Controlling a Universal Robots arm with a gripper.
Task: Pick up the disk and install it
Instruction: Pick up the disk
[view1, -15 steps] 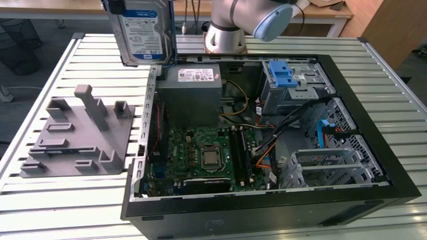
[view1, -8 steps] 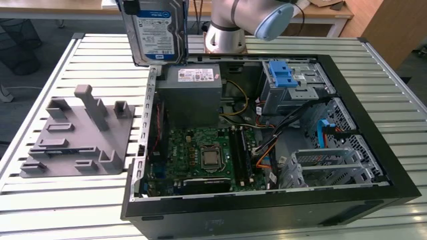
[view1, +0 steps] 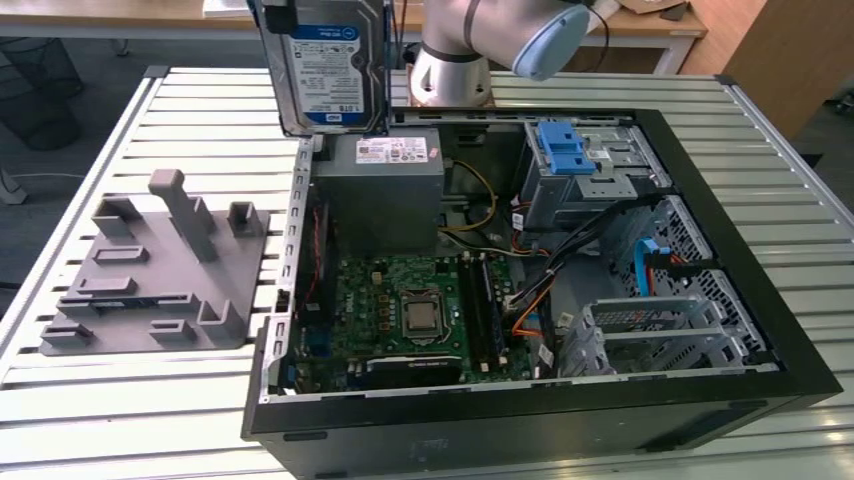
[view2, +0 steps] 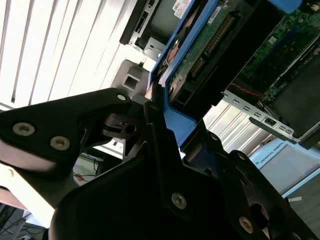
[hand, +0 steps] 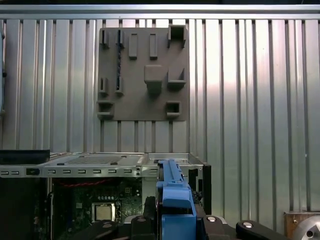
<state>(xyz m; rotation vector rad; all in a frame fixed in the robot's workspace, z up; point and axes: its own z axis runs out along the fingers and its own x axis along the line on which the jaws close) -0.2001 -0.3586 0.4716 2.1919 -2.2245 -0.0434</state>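
The disk (view1: 324, 62), a silver-grey drive with a white-and-blue label in a blue carrier, hangs upright in the air above the far corner of the open computer case (view1: 747, 300), toward the exterior view's left. In the second wrist view my gripper (view2: 176, 125) is shut on the carrier's blue edge, and the disk's green circuit board (view2: 210, 45) faces the camera. In the first wrist view the blue carrier (hand: 175, 197) stands edge-on between the black fingers (hand: 149, 207), over the case's rim.
Inside the case are a grey box with a white sticker (view1: 387, 185), a metal cage with a blue latch (view1: 574, 160), the motherboard (view1: 414, 310) and loose cables. A grey fixture plate (view1: 147, 270) lies on the slatted table (view1: 200, 100) beside the case. The arm's base (view1: 454, 60) stands behind it.
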